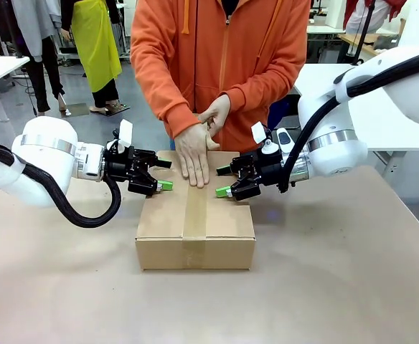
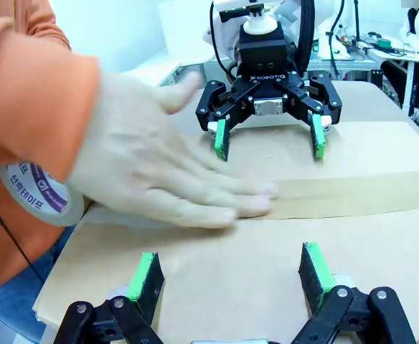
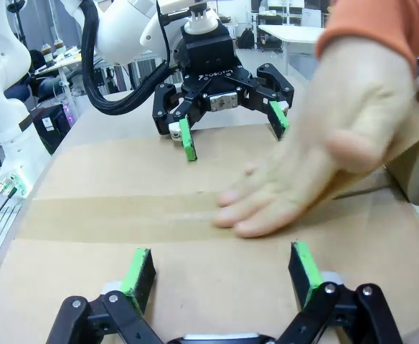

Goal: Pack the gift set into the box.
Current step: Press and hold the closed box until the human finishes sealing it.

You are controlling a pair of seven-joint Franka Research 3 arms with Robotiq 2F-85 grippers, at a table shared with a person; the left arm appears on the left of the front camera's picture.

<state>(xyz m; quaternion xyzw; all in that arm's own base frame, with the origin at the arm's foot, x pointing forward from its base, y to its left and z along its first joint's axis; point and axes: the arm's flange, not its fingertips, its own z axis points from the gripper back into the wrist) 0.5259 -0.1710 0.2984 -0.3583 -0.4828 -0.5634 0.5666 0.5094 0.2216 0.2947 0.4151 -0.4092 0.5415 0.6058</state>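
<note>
My fingers are spread wide on both sides and hold nothing. My left gripper (image 1: 161,174) comes in from the left edge of the large rectangular brown corrugated cardboard box (image 1: 195,247), and my right gripper (image 1: 224,181) comes in from the right edge, so the 2 face each other across the lid. In the left wrist view the green pads of my left fingers (image 2: 146,276) lie over the near flap, 1 on each side, and the seam runs across just beyond them. In the right wrist view my right fingers (image 3: 137,269) lie the same way over the opposite flap. I cannot tell if the pads really press on the cardboard or only hover just above it.

The 4 flaps are folded shut, so the gift set itself is hidden; I judge that it is already inside. A strip of brown tape (image 1: 194,209) runs along the middle seam and down the front wall. The person in the orange hooded sweater lays a flat hand (image 1: 194,153) on the far part of this strip, between my 2 grippers, and a roll of tape (image 2: 34,193) hangs at the sleeve.

I judge the step is the sealing, almost the end of the task. The next move asks me to keep the flaps down and level and to stay clear of the person's hand; only when the tape is smoothed can I lift away.
</note>
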